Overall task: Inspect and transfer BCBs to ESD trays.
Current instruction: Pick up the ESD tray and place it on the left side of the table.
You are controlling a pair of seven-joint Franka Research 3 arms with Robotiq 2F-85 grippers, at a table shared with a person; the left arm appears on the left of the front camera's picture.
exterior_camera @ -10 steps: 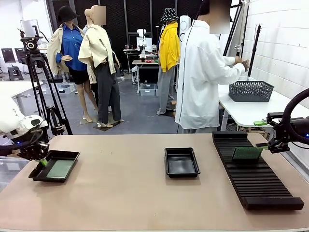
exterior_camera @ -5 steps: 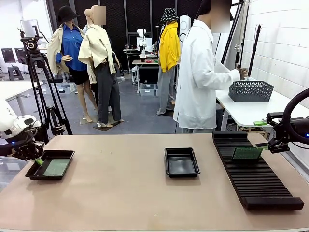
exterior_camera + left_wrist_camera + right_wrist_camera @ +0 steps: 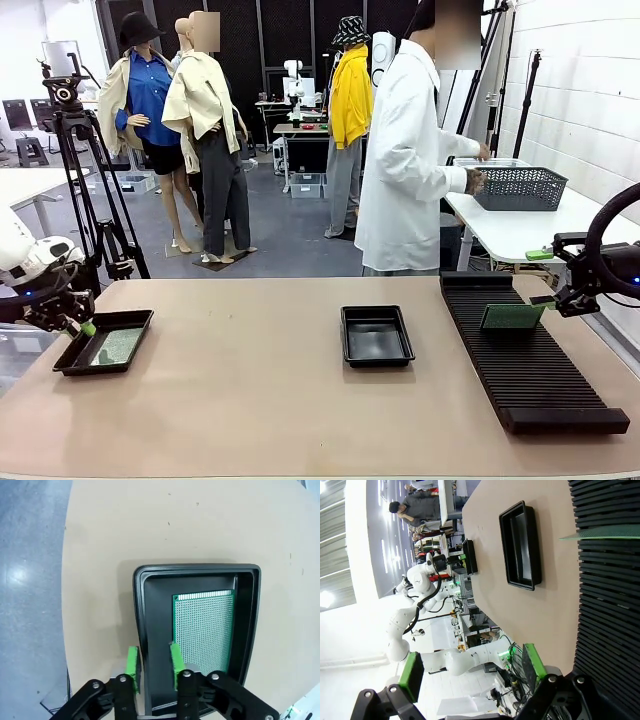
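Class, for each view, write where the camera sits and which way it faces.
Front: between the arms, facing across the table at the person; left gripper at picture left, right gripper at right.
Left wrist: above the left tray, looking down on its BCB; own green pads straddle the tray's wall.
Right wrist: beside the rack, looking along the table; own fingers open.
Shared: front and right wrist both show the middle tray.

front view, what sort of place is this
Probably a robotics or electronics test lab: a camera tripod stands beside the table, a green circuit board sits in a black slotted rack, and a person in a white coat works at a side bench.
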